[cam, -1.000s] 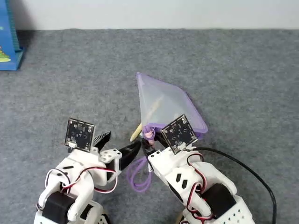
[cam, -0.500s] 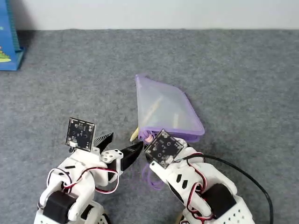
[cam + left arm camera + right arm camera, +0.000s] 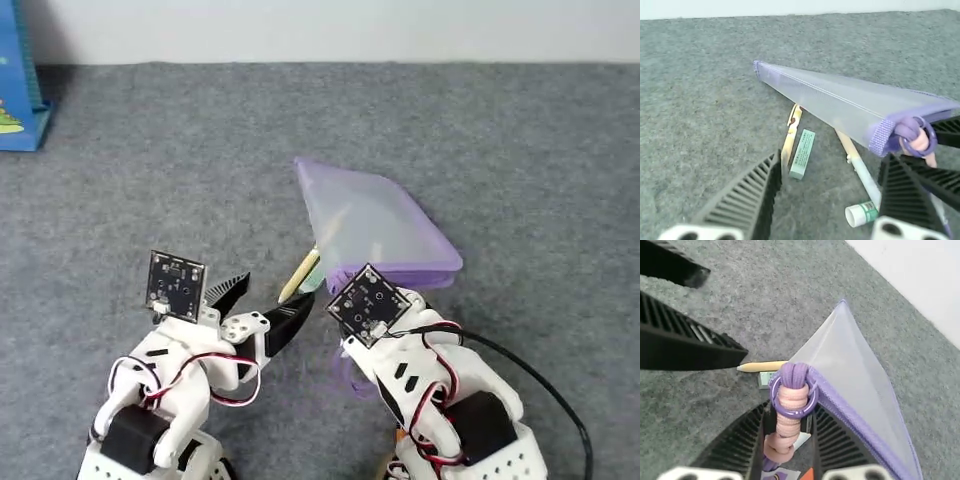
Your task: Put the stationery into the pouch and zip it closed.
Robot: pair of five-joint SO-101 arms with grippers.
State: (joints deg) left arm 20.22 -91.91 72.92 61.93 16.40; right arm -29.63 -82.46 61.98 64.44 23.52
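Found left gripper [image 3: 831, 165] spread and empty by the tabletop's [image 3: 700, 100] near edge. Found right gripper [image 3: 789, 415] beside it pinching the pink zip pull [image 3: 790, 392], holding that end of the pouch [image 3: 850, 100] raised. Noted pencil [image 3: 790, 137], eraser [image 3: 802, 154] and white tube [image 3: 860, 175] lying beneath, mid-tabletop. Judged pouch light, limp and slick; advise gripping the stitched fabric corner.

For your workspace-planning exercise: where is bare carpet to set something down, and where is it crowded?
Free: carpet between blue box and pouch, and right of the pouch. Crowded: near the left gripper and right gripper, around pencil, eraser and white pen.
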